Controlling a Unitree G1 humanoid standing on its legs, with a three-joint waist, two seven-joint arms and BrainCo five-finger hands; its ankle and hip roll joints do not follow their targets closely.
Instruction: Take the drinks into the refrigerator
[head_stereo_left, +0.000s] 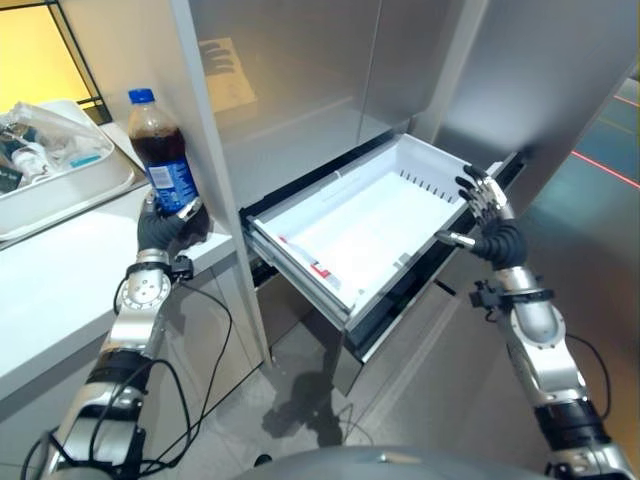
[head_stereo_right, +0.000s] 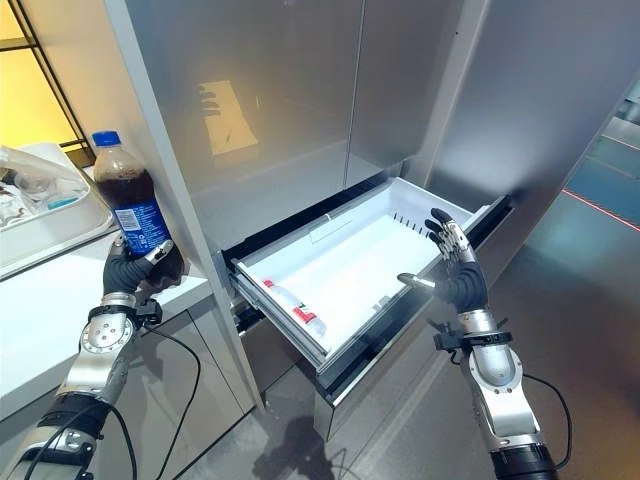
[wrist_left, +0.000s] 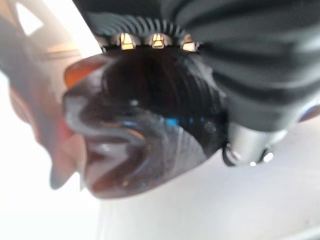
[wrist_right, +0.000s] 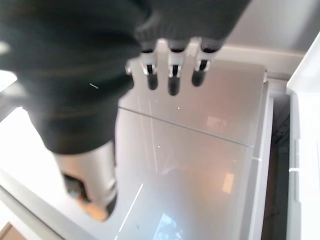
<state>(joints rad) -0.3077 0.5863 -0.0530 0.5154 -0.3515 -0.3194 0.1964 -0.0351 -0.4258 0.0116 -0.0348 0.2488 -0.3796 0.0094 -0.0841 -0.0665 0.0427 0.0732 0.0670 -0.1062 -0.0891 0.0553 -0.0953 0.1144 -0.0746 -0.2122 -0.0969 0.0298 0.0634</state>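
The left hand is wrapped tight around the cola bottle, upright above the white counter. Keep it straight and carry it clear of the fridge wall to the open freezer drawer. The right hand, fingers loose, waits by the drawer's far corner.

White counter: tray of clutter on it. Open fridge drawer: small bottle lying inside.

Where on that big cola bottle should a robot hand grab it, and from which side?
Probably low on the body, as the left robot hand grips it now. The cola bottle stands upright on the white counter, so coming from the open front, fingers around the wide lower part, looks steadier than the narrow neck.
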